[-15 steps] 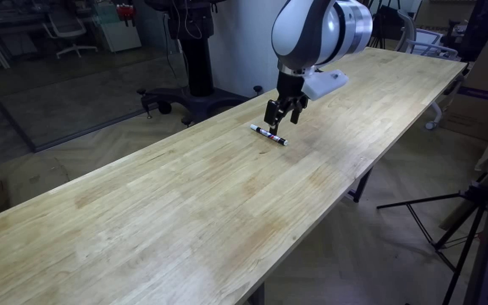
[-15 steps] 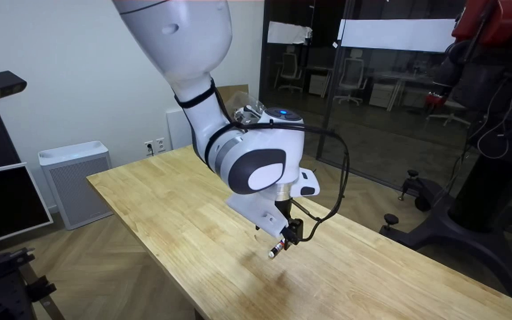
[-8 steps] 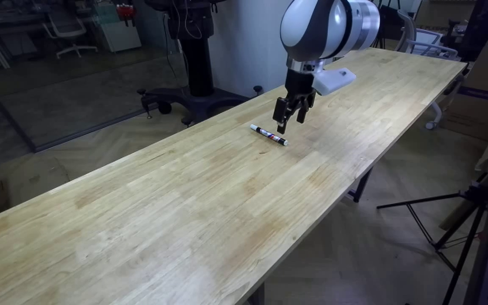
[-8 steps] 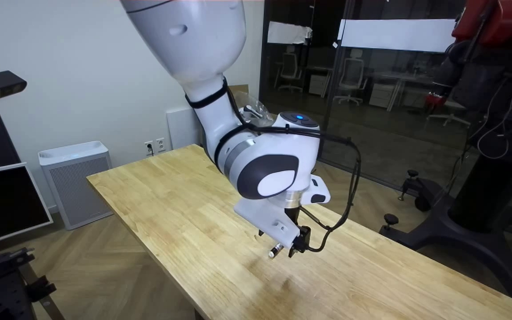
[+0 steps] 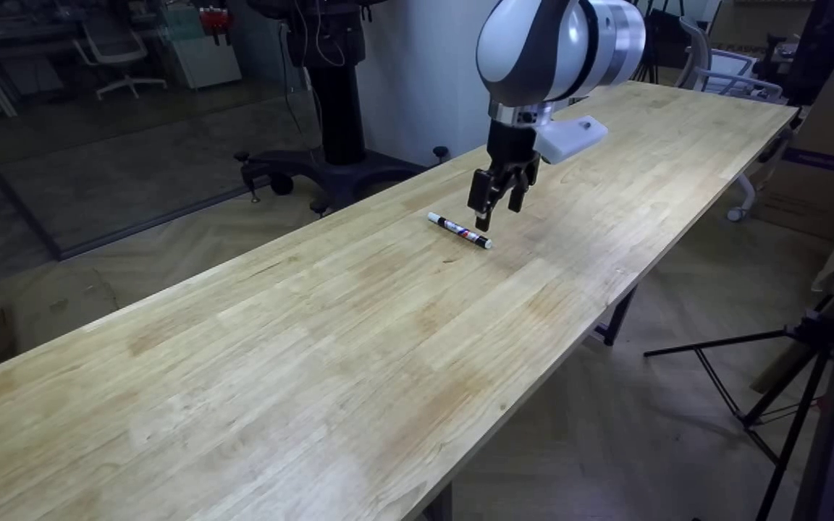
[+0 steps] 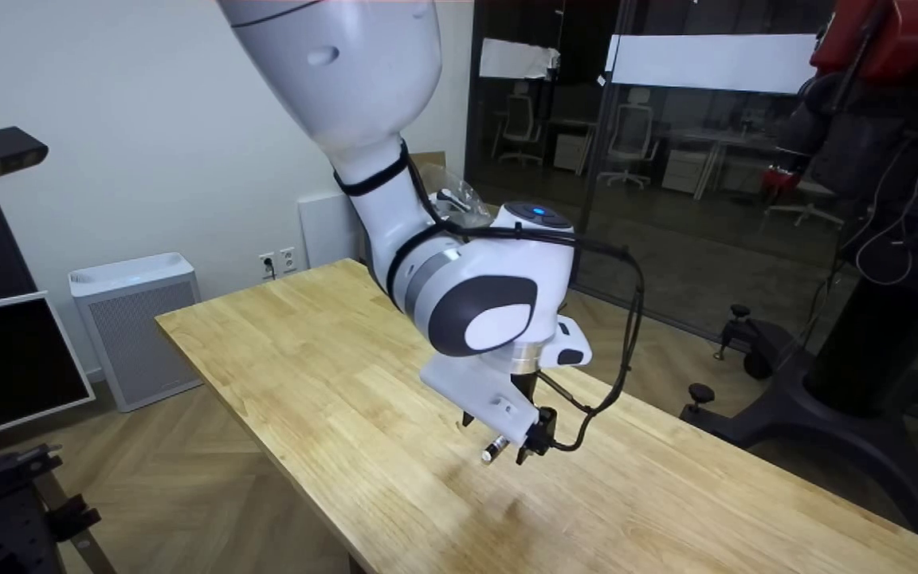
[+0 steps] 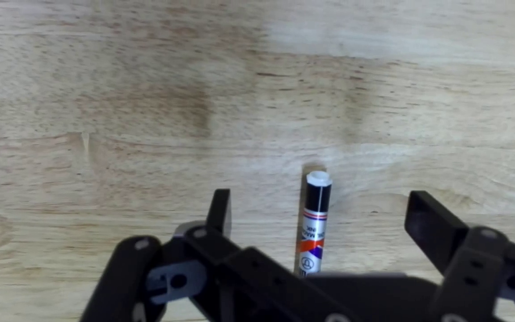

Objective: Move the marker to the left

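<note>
The marker [image 5: 460, 230] lies flat on the wooden table [image 5: 330, 325]. It has a white body with black sections, red and purple print and white ends. In an exterior view the marker [image 6: 494, 449] is partly hidden by the gripper. My gripper [image 5: 499, 213] is open and empty, just above the table over the marker's near side. It also shows in an exterior view [image 6: 494, 437]. In the wrist view the marker [image 7: 314, 228] stands lengthwise between the spread fingers of the gripper [image 7: 318, 197], touching neither. Its lower end is hidden behind the gripper body.
The long wooden table runs through both exterior views. A wheeled black stand [image 5: 344, 145] is beyond the table's long edge. A tripod [image 5: 764, 376] stands on the floor at the opposite side. A black cable [image 6: 622, 319] loops beside the wrist.
In an exterior view my gripper has shifted right from over the marker's middle, then sunk very slightly. It stays open. The marker has not moved.
</note>
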You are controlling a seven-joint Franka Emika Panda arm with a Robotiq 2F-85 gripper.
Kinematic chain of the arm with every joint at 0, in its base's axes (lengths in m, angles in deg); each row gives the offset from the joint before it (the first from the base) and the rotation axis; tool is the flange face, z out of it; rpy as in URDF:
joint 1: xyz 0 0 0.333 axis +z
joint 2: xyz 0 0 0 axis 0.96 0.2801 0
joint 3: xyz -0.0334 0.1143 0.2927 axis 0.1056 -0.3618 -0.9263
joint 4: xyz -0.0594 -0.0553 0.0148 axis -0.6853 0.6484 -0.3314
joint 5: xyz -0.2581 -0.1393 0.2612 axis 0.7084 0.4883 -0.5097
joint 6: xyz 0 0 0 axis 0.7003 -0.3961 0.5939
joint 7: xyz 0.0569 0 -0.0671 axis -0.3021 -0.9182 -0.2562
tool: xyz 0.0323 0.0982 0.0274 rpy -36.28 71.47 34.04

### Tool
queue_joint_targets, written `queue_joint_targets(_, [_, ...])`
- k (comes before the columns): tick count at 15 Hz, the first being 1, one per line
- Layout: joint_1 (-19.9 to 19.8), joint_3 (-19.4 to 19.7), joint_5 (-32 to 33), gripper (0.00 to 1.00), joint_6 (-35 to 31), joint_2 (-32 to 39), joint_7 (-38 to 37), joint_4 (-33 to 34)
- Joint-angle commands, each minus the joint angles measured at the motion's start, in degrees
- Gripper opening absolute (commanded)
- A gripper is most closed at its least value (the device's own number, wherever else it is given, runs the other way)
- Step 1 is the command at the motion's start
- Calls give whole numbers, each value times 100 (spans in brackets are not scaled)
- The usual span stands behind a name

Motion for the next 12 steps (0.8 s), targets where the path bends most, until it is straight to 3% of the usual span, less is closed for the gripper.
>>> queue_joint_targets(1, [360,297,124,100,309,285,-250,528])
queue_joint_targets(7, [693,551,211,100,907,756,-339,1374])
queue_joint_targets(12, [749,600,248,100,1485,1151,-330,2093])
